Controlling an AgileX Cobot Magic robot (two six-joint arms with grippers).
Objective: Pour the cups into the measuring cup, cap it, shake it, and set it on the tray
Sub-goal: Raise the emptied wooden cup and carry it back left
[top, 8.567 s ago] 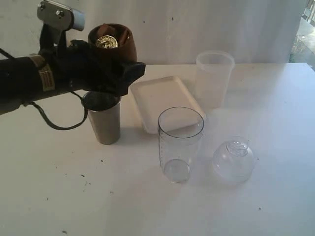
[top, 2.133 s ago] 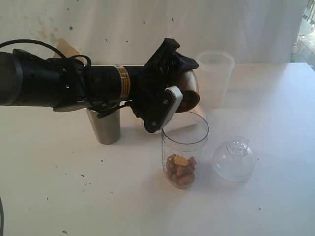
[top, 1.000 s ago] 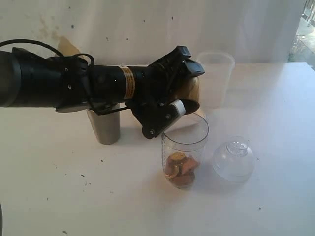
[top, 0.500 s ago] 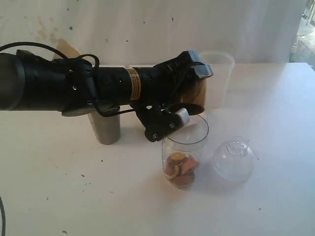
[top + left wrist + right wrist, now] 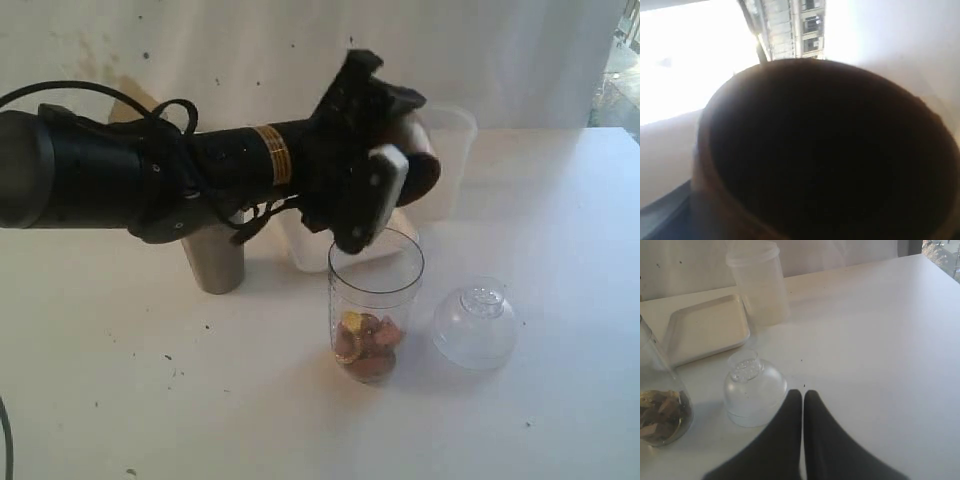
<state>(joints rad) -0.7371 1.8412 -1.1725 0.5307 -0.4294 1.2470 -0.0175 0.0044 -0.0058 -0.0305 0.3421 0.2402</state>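
item: pouring station, mid-task.

change since earlier frames: left gripper point(image 5: 385, 175) has rolled at the wrist since half a second ago; one pale finger pad point(image 5: 381, 192) now faces outward just above the measuring cup's rim. the measuring cup point(image 5: 375, 300), bare at the earliest frame, now carries a small heap; the heap has shifted over the last second.

grippers: left gripper clamped wide around the wooden cup point(image 5: 424, 165), held tipped on its side above the measuring cup. right gripper point(image 5: 803, 399) has its dark fingers pressed together, well above tabletop point(image 5: 560, 220) height.

containers:
- measuring cup: clear plastic cylinder, printed marks, upright on the tabletop in front of the tray, between steel tumbler and cap; brown and gold pieces at the bottom.
- wooden cup point(image 5: 825, 150): brown, rounded; interior reads only as dark.
- steel tumbler point(image 5: 214, 262): tapered, shiny, upright, partly behind the arm.
- frosted tumbler point(image 5: 455, 165): translucent, upright behind the tray.
- cap point(image 5: 474, 324): clear dome with a small neck, rim down, just beside the measuring cup.
- tray point(image 5: 705, 327): flat, white, rounded corners.
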